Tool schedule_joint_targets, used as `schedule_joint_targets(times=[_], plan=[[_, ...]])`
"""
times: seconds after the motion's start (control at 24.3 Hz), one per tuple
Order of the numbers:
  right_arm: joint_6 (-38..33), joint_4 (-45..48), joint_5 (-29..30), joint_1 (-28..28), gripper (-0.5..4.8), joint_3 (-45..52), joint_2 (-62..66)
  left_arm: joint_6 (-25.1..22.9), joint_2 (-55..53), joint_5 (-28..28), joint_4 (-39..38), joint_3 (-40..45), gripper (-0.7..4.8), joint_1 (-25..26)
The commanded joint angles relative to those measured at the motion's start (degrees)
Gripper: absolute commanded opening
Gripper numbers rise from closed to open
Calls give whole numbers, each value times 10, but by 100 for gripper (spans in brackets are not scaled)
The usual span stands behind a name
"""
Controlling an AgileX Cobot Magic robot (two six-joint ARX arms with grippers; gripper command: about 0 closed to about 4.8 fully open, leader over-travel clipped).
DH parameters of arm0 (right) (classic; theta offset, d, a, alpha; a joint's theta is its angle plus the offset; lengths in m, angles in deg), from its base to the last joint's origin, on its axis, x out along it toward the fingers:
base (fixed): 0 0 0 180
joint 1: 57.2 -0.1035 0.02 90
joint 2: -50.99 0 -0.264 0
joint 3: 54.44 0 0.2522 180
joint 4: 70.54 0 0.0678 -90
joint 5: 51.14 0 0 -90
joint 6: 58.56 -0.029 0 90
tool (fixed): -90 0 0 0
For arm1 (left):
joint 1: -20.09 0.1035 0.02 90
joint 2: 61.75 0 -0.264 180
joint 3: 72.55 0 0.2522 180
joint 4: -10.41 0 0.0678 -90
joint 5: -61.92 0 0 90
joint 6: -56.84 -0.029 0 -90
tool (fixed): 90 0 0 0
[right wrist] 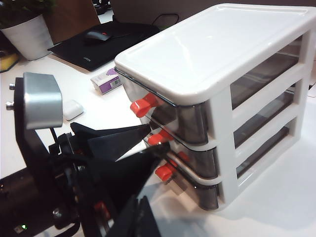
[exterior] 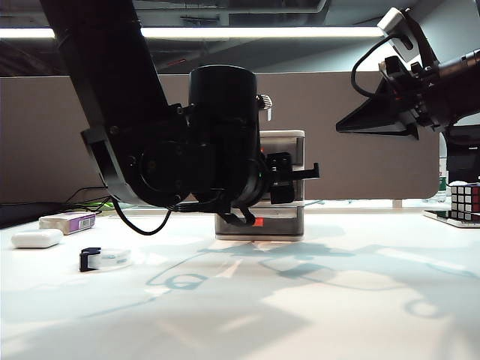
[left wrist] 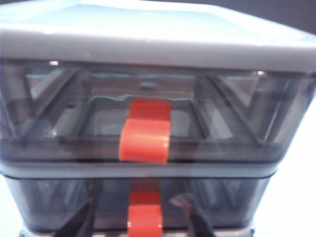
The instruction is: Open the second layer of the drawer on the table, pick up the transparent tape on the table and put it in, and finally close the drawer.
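Exterior view: the left claw (exterior: 296,180) is at the drawer unit (exterior: 289,141); the tape roll (exterior: 107,259) lies apart on the surface (exterior: 337,300).

Left wrist view: fingertips (left wrist: 79,224) flank the middle tab (left wrist: 144,218), part-open, holding nothing; they could slip off.

Right wrist view: the right claw (right wrist: 133,148), empty, hovers nearby, openness unclear.

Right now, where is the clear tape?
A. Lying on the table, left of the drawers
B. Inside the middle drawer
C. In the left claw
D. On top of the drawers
A: the exterior view shows the tape flat on the table, left of the drawers, with no claw touching it.
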Motion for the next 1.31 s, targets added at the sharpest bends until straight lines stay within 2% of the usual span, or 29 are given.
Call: schedule_joint_targets(times=[0.04,0.29,0.45,1.15,1.31], plan=[[2,10,5,-1,-3,-3,-2,-2,3,0,4,-1,169,2],[2,10,5,-1,-4,-3,-2,-2,3,-2,-5,-1,169,2],[2,10,5,-1,-3,-3,-2,-2,3,-12,-5,-1,115,2],[2,10,11,-1,-4,-3,-2,-2,3,-35,-8,-1,112,3],[2,10,11,-1,-4,-3,-2,-2,3,-38,-14,-1,40,3]])
